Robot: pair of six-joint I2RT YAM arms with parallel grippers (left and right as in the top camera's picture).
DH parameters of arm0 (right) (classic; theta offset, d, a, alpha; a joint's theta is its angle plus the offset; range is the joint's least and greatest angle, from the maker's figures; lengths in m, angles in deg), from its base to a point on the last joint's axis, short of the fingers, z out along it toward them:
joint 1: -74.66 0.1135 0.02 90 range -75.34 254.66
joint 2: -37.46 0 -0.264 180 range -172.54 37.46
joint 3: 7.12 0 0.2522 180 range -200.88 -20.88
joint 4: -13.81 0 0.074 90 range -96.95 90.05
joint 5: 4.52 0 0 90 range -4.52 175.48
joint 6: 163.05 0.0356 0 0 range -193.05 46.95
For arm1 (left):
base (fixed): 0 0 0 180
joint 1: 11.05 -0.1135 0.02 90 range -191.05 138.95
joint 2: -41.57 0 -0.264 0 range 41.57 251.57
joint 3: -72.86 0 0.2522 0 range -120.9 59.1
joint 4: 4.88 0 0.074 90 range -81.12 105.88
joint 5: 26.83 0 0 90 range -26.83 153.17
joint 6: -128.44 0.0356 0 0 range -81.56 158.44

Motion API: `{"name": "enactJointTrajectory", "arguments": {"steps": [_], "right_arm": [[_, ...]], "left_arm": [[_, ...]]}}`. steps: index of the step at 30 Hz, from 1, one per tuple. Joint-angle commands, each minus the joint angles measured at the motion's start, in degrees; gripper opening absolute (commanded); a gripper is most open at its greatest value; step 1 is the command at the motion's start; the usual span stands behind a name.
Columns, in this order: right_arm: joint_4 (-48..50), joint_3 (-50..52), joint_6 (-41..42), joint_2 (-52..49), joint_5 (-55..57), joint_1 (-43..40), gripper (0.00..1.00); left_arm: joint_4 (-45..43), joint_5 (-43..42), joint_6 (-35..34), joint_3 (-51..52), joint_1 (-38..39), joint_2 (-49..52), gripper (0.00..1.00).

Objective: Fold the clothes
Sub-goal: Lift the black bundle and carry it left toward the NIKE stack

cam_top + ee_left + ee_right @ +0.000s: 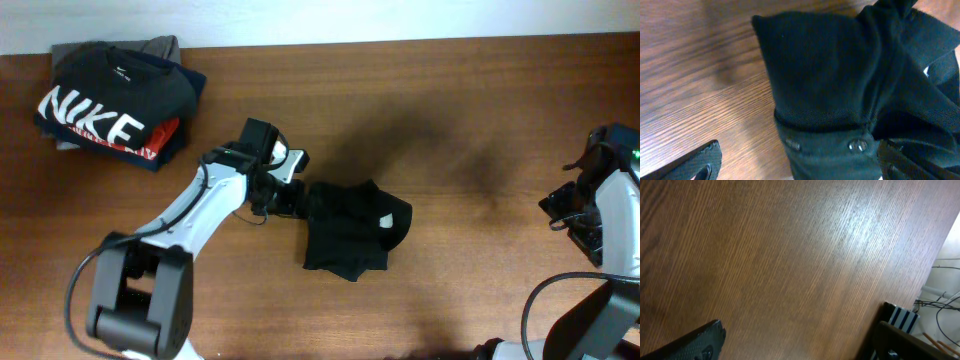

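The clothes (350, 235), a plain black top, lie bunched into a rough square at the table's middle, with a small white tag (385, 222) showing on the right part. My left gripper (292, 197) sits at the garment's left edge. In the left wrist view the black fabric (840, 75) with two small snaps (857, 145) lies between the wide-apart jaws of the left gripper (800, 167), and bare wood separates it from the left finger (697, 165). It is open. My right gripper (565, 210) hovers at the far right, open (795, 345) over bare wood.
A pile of folded garments topped by a black NIKE T-shirt (110, 100) sits at the back left corner. The table's front edge (927, 275) runs close to the right gripper, with cables and a striped object (902, 319) beyond it.
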Motion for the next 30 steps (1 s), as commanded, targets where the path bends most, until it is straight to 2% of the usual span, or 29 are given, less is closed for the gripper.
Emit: {"name": "enactJointTrajectory", "arguments": {"steps": [1,15,20,23,27,30], "right_arm": [[-0.04,-0.94,0.92,1.03,0.35,-0.2,0.99],[-0.04,-0.94,0.92,1.03,0.35,-0.2,0.99],[-0.04,-0.94,0.92,1.03,0.35,-0.2,0.99],[-0.02,-0.94,0.92,1.03,0.35,-0.2,0.99],[-0.02,-0.94,0.92,1.03,0.35,-0.2,0.99],[-0.04,-0.94,0.92,1.03,0.35,-0.2,0.99]], "left_arm": [[-0.9,-5.33,1.33,0.44,-0.2,4.13,0.99],[-6.47,-15.54,1.33,0.48,0.7,13.66,0.99],[-7.56,-15.56,1.31,0.48,1.29,13.84,0.98],[-9.05,-15.5,1.31,0.48,1.55,13.84,0.84],[-11.89,-13.6,1.31,0.48,2.49,13.86,0.8],[-13.0,-13.2,1.29,0.48,3.39,13.94,0.67]]}}
